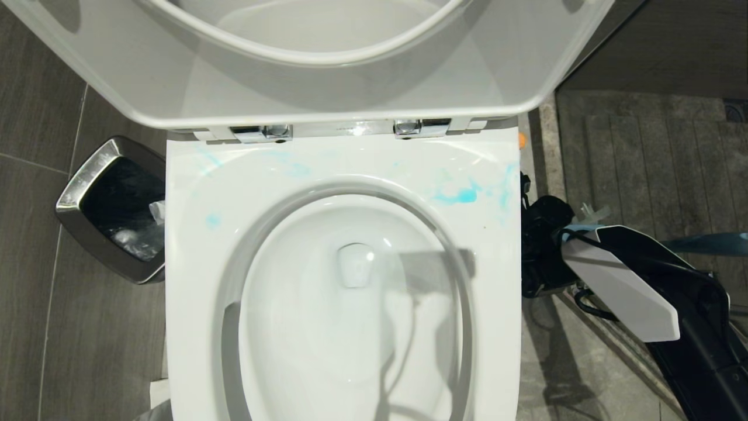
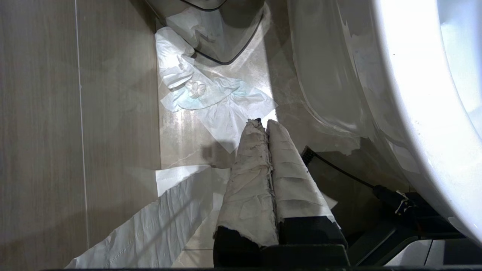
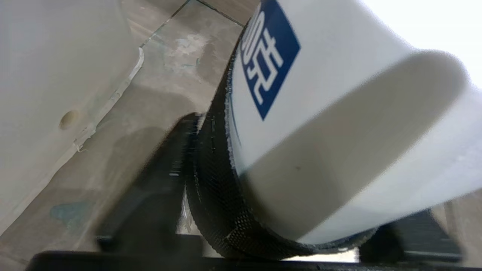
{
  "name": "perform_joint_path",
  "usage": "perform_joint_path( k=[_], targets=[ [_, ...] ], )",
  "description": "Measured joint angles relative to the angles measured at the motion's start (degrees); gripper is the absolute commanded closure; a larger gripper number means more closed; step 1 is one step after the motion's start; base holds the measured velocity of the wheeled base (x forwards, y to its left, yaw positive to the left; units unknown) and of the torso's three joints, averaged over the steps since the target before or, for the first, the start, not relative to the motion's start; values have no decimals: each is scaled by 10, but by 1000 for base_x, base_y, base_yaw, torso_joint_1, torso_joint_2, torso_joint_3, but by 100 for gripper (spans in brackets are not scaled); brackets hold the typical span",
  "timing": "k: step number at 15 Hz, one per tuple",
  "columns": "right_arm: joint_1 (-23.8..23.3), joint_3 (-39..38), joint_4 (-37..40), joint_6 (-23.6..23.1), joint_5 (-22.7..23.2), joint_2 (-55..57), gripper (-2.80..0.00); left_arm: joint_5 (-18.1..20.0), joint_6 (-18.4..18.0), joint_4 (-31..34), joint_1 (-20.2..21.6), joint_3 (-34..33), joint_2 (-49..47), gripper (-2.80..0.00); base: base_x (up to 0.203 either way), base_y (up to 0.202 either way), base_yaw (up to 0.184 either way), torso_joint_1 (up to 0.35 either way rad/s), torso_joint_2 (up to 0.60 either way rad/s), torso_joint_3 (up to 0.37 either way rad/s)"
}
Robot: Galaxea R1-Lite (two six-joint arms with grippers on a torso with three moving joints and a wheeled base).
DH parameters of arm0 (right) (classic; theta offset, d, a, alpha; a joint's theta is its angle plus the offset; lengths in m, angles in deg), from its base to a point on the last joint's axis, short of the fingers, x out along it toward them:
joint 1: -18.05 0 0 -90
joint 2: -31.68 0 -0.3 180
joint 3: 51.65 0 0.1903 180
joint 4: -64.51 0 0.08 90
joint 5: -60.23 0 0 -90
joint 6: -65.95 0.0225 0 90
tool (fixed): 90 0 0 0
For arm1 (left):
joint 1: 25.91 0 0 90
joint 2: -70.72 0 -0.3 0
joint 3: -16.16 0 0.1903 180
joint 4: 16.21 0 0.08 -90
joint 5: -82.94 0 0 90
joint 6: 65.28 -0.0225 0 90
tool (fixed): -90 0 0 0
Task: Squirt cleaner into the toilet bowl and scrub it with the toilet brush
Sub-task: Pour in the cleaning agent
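White ceramic toilet bowl (image 1: pixel 350 304), lid raised, with its long oval running from hinge toward the viewer; blue smears mark the rim. Right claw (image 3: pixel 286 210), low on the floor beside the bowl's right flank, has the cleaner (image 3: pixel 339 124) between its fingers, the bottle's side facing the wrist camera and its long axis upright; a firm grasp cannot be told. Left claw (image 2: pixel 263 124), clenched and paper-wrapped, hangs over crumpled tissue (image 2: pixel 211 98). Steel-rimmed bin (image 1: pixel 111 204) stands left.
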Motion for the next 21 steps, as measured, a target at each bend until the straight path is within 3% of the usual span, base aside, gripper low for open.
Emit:
perform_joint_path(
  k=[4,8,12,16,21],
  targets=[
    [-11,3,0,-5,-1,0,0,0,0,0,0,0,0,0,0,0,0,0,0,0],
    [-13,7,3,-5,-33,-9,0,0,0,0,0,0,0,0,0,0,0,0,0,0],
    [-15,-27,2,2,-44,-41,0,0,0,0,0,0,0,0,0,0,0,0,0,0],
    [-11,-90,0,36,-61,-103,0,0,0,1,0,0,0,0,0,0,0,0,0,0],
    [-7,-238,2,91,-80,-230,0,0,0,0,0,0,0,0,0,0,0,0,0,0]
  ],
)
